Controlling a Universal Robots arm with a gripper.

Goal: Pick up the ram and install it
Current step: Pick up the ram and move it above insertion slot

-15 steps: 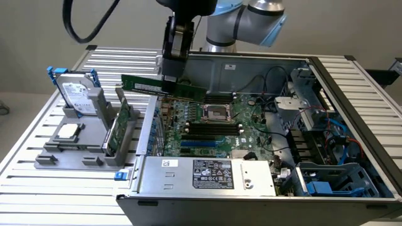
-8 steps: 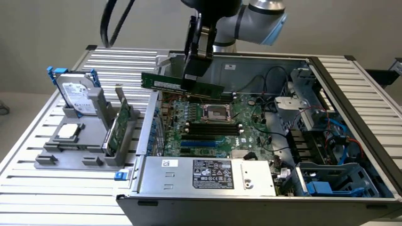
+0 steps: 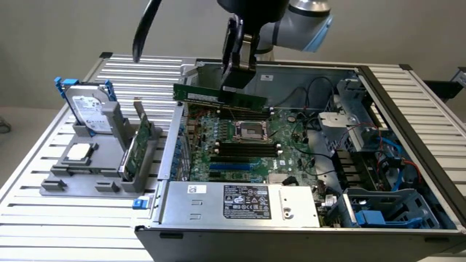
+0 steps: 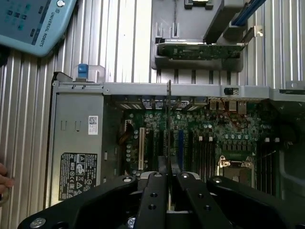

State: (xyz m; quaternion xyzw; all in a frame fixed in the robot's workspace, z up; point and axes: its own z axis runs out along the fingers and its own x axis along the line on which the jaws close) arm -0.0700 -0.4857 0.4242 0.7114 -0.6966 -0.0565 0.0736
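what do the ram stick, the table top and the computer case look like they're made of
Ram stick: thin dark green circuit board, likely fibreglass laminate, matt, with a pale label strip.
Table top: likely aluminium, judging by its pale silver satin slats with straight grooves.
Computer case: probably sheet steel, dull grey, with thin folded walls.

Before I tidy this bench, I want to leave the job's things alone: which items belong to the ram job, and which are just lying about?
Part of the job:
- gripper, shut on the ram
- motherboard in the open computer case

Lying about:
- hard drive
- green card
- processor chip
All three sit on the grey holder.
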